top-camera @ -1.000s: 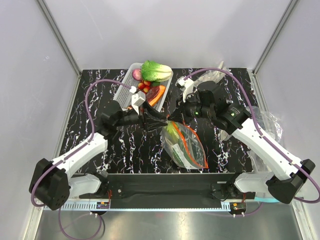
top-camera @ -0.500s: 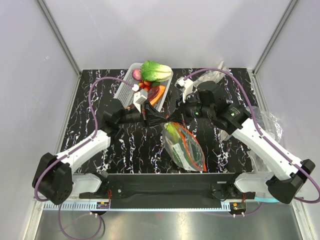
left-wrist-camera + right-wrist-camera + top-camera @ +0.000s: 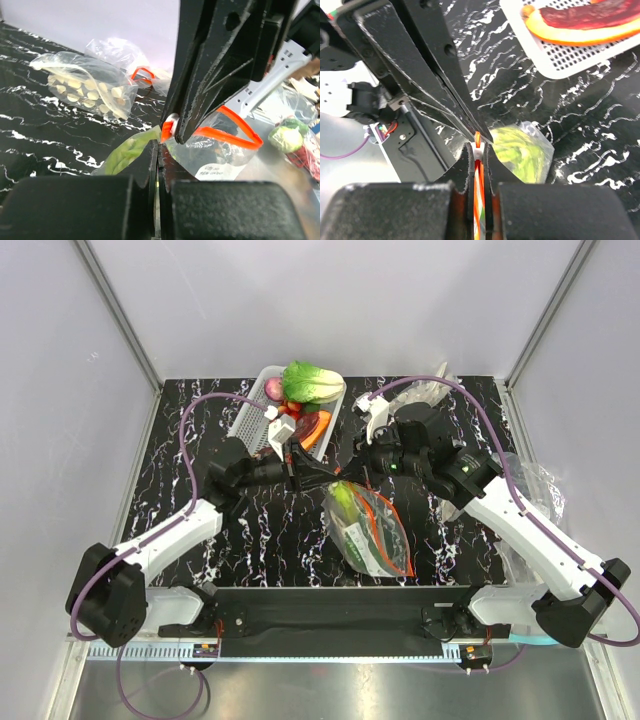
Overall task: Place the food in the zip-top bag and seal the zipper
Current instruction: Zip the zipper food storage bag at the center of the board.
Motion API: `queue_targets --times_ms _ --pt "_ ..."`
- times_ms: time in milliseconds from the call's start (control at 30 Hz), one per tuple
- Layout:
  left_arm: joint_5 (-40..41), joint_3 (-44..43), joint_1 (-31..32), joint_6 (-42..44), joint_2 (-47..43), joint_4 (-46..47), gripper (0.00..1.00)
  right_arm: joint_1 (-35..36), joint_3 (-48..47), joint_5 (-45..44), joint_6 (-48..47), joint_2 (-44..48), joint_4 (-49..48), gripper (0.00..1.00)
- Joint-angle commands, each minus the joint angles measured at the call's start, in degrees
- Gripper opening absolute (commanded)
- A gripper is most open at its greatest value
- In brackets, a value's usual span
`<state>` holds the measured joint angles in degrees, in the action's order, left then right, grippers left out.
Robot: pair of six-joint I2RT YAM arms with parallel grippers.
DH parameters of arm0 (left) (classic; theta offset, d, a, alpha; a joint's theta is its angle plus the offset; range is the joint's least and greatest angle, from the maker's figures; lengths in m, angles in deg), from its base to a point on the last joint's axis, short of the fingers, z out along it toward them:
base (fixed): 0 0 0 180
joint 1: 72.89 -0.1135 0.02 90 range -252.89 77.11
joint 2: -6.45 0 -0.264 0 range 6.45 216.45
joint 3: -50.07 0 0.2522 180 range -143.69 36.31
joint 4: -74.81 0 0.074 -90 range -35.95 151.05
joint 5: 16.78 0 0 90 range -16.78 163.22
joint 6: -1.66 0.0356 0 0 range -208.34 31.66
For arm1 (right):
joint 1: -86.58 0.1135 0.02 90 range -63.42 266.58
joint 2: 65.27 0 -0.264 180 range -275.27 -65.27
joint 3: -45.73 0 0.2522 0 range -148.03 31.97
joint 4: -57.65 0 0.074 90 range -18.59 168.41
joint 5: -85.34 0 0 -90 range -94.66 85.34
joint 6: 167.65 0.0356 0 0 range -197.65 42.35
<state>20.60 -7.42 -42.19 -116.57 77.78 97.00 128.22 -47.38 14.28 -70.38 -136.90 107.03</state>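
Red-orange zipper (image 3: 225,138) of the zip-top bag (image 3: 370,540): we see left tool (image 3: 157,150) and right tool (image 3: 479,150) both clenched on it, above the worktop (image 3: 180,440).

2 arms (image 3: 170,535) angled inward, jaws closed (tips adjacent)

Tabletop (image 3: 180,530): black with white marble veining, low gloss. Walls (image 3: 330,300) on three sides are plain pale grey-white panels with no windows or markings. Aluminium frame posts (image 3: 115,310) slant up from the two back corners, one on each side. In front of the near edge there's a brushed metal plate (image 3: 330,695) showing soft reflections. Lighting is even and diffuse, shadows weak. The panels show a slight lilac cast in the left wrist view.
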Motion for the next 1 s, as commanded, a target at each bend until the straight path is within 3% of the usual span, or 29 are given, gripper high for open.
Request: queue_targets --times_ms 0,167,500,533,567,667,833,967 --pt "6.3 -2.2 -0.9 0.4 -1.7 -1.1 0.0 0.7 -0.6 -3.0 -0.6 1.8 4.2 0.0" --pt "10.5 -3.3 -1.6 1.7 -2.2 -7.5 0.0 0.6 0.2 -4.3 -1.2 2.2 6.7 0.01" --pt "9.1 -2.9 -2.0 0.6 -3.1 -6.9 0.02 0.7 1.8 -4.4 -2.5 3.2 6.7 0.0" --pt "7.5 -2.9 -2.1 0.3 -3.0 -6.2 0.12 0.7 1.8 -4.4 -2.8 3.2 6.4 0.0" --pt "7.0 -2.9 -2.0 0.3 -3.1 -5.5 0.28 0.7 1.7 -4.3 -2.9 2.9 5.7 0.0" --pt "4.4 -2.3 -2.0 0.8 -3.6 -2.9 0.5 0.7 0.0 -2.5 -3.3 1.5 4.8 0.0" --pt "0.0 -3.0 -2.1 3.5 -3.1 -1.4 0.59 0.6 -5.5 1.2 -3.1 -1.1 4.8 0.0" --pt "-1.6 -3.6 -2.1 4.1 -3.5 -0.5 0.6 0.6 -8.1 3.3 -2.2 -2.2 4.2 0.0"
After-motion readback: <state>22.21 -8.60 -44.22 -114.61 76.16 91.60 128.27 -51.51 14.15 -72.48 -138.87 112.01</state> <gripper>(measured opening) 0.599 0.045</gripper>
